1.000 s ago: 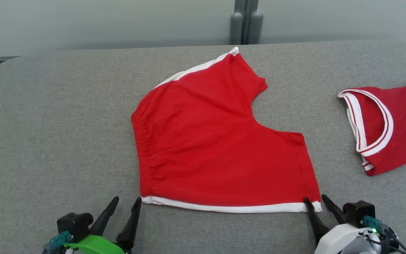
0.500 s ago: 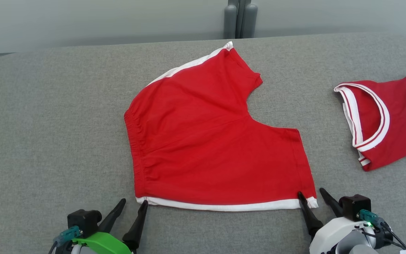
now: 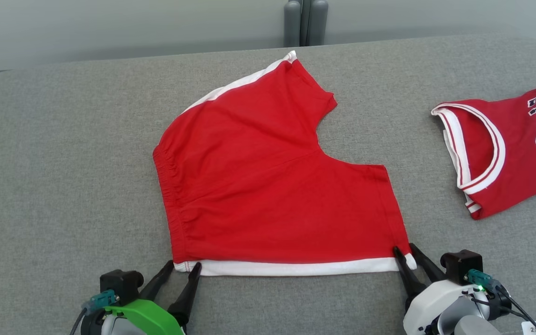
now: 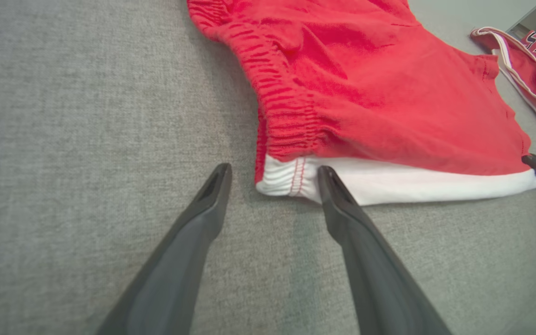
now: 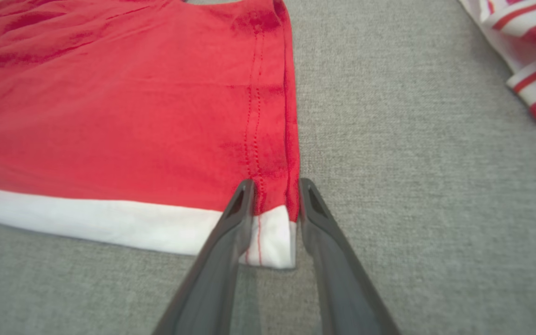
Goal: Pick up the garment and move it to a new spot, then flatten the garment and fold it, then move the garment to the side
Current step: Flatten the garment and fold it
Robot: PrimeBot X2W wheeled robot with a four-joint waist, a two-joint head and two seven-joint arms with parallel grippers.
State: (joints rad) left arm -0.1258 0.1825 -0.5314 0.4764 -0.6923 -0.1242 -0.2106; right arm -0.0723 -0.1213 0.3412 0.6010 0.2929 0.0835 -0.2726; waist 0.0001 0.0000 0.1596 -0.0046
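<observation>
The garment (image 3: 268,186) is a pair of red shorts lying flat in the middle of the bench (image 3: 63,163), waist toward the left edge and legs toward the right. One leg angles up to just short of the far edge. The other runs along the side nearest the robot. The cloth is a soft, matte knit, mostly smooth with a few shallow creases. The elastic waistband (image 3: 170,195) is gathered into small puckers. A white band (image 3: 296,267) with red stitching runs along the near side, and a second white band follows the far leg. The leg hem shows a double row of stitches.

The bench is covered in coarse grey woven fabric with rounded far corners. A red jersey (image 3: 505,149) with white and red trim and dark lettering lies at the right edge, well apart from the shorts.

The left pincer (image 3: 184,265) stands wide apart at the near waistband corner, one finger on bare bench, the other at the white band. The right pincer (image 3: 403,248) has its fingers drawn close either side of the near hem corner, with cloth between them. Whether they actually pinch it I cannot tell.
</observation>
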